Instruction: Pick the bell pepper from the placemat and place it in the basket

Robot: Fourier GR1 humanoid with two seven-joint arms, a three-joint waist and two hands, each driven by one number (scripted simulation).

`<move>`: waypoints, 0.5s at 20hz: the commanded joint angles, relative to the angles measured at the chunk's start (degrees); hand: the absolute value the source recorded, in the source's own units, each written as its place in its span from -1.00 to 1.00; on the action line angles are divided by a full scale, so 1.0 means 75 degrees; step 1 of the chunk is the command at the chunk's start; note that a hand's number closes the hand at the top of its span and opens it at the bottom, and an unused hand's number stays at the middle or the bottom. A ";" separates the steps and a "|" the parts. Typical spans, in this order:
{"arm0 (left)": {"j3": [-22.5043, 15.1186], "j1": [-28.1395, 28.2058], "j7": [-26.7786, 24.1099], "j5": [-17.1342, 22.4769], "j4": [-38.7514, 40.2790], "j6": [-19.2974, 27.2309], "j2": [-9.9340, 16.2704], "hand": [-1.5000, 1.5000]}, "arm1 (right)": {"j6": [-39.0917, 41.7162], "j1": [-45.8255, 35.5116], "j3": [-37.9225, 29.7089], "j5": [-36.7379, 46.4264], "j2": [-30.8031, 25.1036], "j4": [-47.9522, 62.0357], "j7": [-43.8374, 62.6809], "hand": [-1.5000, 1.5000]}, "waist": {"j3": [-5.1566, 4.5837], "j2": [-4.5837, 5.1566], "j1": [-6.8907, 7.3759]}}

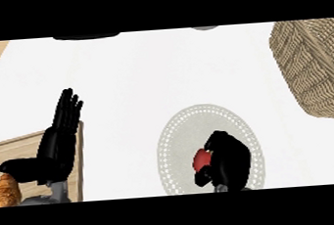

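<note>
I see the right hand point(227, 159) curled round the red bell pepper point(201, 159) on the round pale placemat point(177, 133); bare white counter point(167, 70) separates it from the woven wicker basket point(315, 65); left hand point(59, 136) rests, fingers straight.

Support surface: white counter top point(159, 71).
A round pale placemat point(175, 133) lies lower centre; a wicker basket point(315, 69) stands at upper right; a wooden board point(12, 145) lies at lower left.

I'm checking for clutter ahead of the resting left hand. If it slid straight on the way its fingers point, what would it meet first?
The left hand points up the view over bare white counter. The way looks free until a dark object at the far edge, though height is unclear.
</note>
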 commanded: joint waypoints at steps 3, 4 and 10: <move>0.0064 -0.0268 0.0288 -0.0138 -0.0210 0.0091 -0.0029 0.00 | -0.0026 -0.0719 0.0060 0.0221 0.0047 0.0757 0.1465 1.00 | 0.0053 0.0096 0.0029; 0.0409 -0.0263 0.0305 0.0217 -0.0087 -0.0259 0.0206 0.00 | -0.0108 -0.0761 0.0173 0.0316 0.0047 0.0588 0.1619 1.00 | 0.0050 0.0095 0.0024; 0.0097 -0.0288 0.0072 0.0000 -0.0140 -0.0087 -0.0027 0.00 | 0.0130 -0.1878 -0.3501 -0.0367 -0.0398 0.1670 0.0958 1.00 | 0.0069 0.0462 0.0193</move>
